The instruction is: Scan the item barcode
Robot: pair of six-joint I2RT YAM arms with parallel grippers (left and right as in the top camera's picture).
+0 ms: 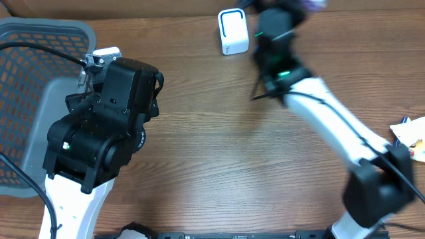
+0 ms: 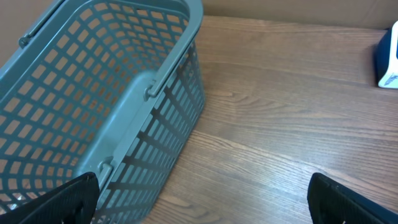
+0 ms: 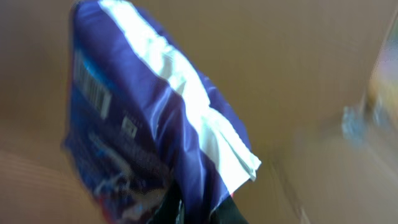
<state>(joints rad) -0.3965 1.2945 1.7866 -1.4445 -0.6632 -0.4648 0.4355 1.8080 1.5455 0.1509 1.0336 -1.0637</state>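
**A:** Where to find the bag?

**B:** Pinched by one end in the right gripper, clamped fully shut on it. Up at 1 o'clock in the overhead view, near the scanner and toward 2 o'clock from it. Seemingly lifted off the table.

**A:** Why held that way?

**B:** Most likely to show the barcode to the scanner. Gripped at the edge, so as to leave the printed face bare. Looks like mid-swing away from the scanner, about to be released at the right by the packets.

**A:** And the left gripper?

**B:** Spread as wide as possible, holding nothing. Parked at 9 o'clock beside the basket. Probably kept out of the way.

**A:** Anything hard to make out?

**B:** Plenty. Right wrist view smeared with blur, with the barcode at 10 o'clock on the bag visible only as stripes. Cannot tell whether turned toward the scanner or away from it. From overhead, just a purple sliver at the top edge, mostly cut off and hidden behind the arm. Right fingers barely visible, only a dark shape at 6 o'clock under the bag. Scanner clipped at 3 o'clock in the left wrist view. Basket partly covered by the left arm from overhead, its near end cropped at the wrist. Packets at 3 o'clock cropped too, and too small to name.
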